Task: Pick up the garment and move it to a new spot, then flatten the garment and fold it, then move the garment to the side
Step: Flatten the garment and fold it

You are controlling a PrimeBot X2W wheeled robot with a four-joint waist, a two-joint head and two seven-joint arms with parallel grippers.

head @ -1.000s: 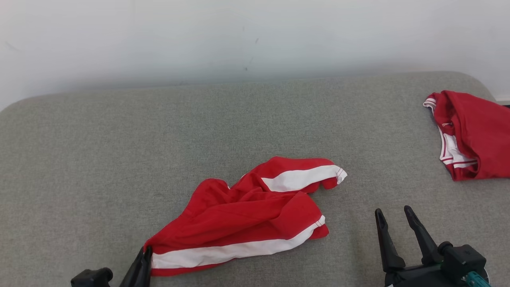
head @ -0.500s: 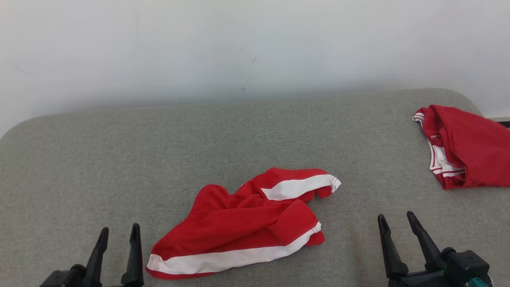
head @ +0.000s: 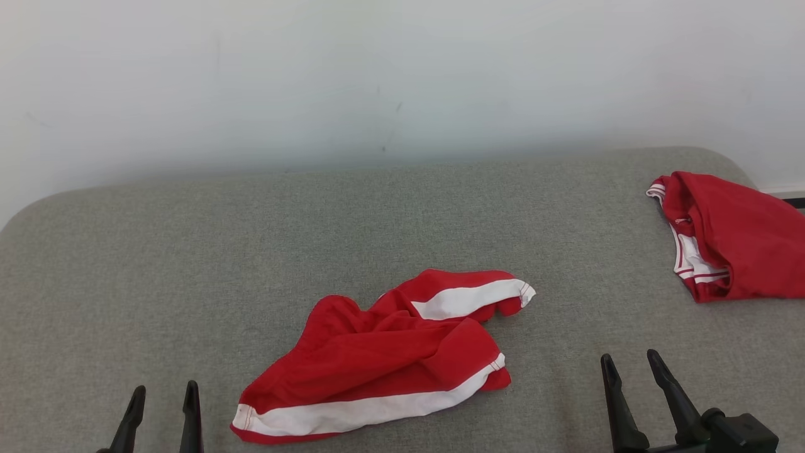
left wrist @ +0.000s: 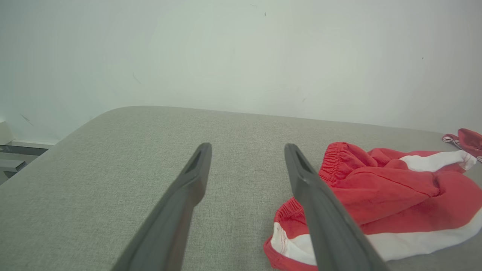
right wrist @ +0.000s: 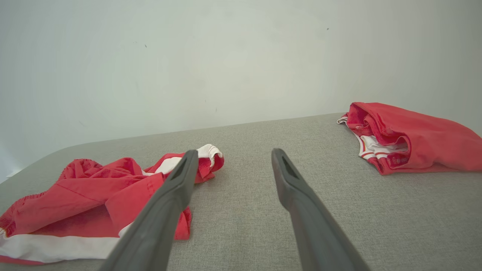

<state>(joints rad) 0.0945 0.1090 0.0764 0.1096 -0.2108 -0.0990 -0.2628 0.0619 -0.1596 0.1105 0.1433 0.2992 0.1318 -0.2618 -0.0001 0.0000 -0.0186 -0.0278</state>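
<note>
Garment, red shorts with white stripes, lies crumpled and unheld by the middle of the grey padded surface's front edge; flattening, folding and setting aside seem left. Two red garments: this, and a second garment at the right edge. Left gripper and right gripper, jaws apart, empty

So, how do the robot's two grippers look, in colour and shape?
Both the left gripper and the right gripper have two long, black, tapering fingers with pointed tips. Each finger has a narrow slot near the tip. A blocky black base sits behind the right one.
</note>
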